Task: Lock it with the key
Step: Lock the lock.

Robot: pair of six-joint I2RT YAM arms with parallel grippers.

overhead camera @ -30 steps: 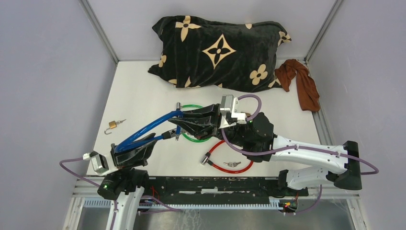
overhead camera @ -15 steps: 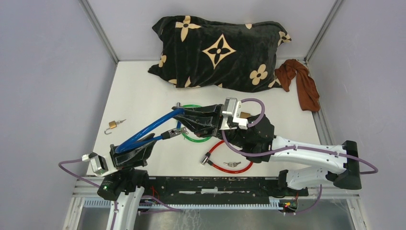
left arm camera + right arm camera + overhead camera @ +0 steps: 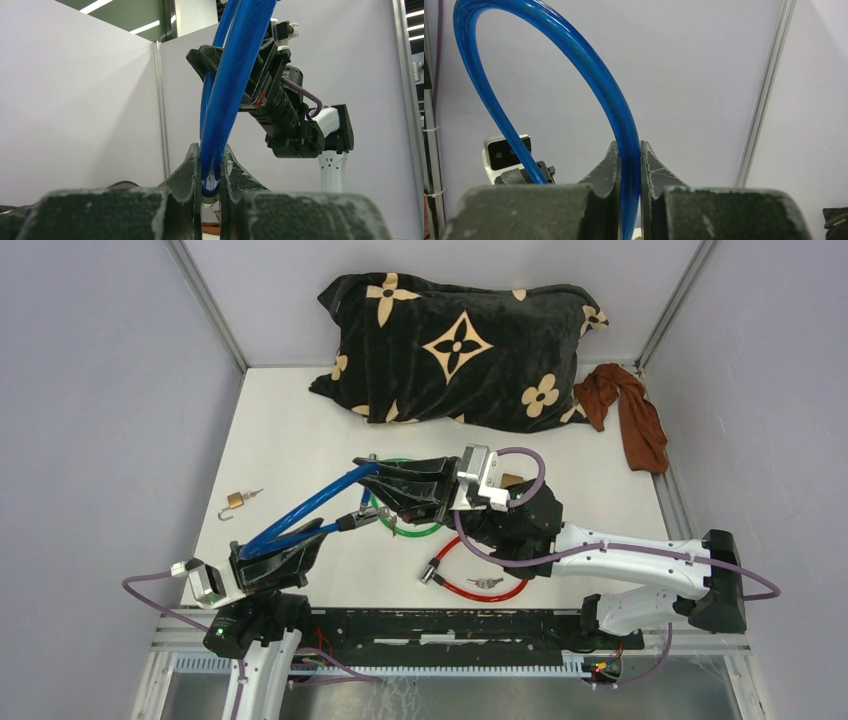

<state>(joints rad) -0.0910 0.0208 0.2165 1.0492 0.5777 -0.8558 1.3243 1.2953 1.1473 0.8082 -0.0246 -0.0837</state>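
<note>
A blue cable lock [image 3: 300,508] is held off the table between both arms. My left gripper [image 3: 308,538] is shut on its two strands near the loop's near end; in the left wrist view the blue cable [image 3: 227,95] rises from between the fingers [image 3: 189,165]. My right gripper [image 3: 364,473] is shut on the upper strand, and the right wrist view shows the cable [image 3: 574,65] arching away from it. The lock's dark metal head [image 3: 354,521] hangs free below that gripper. A small key [image 3: 487,582] lies inside the red cable lock's loop.
A green cable lock [image 3: 412,530] lies partly under the right arm. A small brass padlock [image 3: 234,502] with an open shackle sits at the left. A black patterned pillow [image 3: 460,350] and a brown cloth [image 3: 635,415] lie at the back.
The right gripper has shifted a little farther back with the blue cable's upper strand, and the right arm followed. The left gripper has stayed put.
</note>
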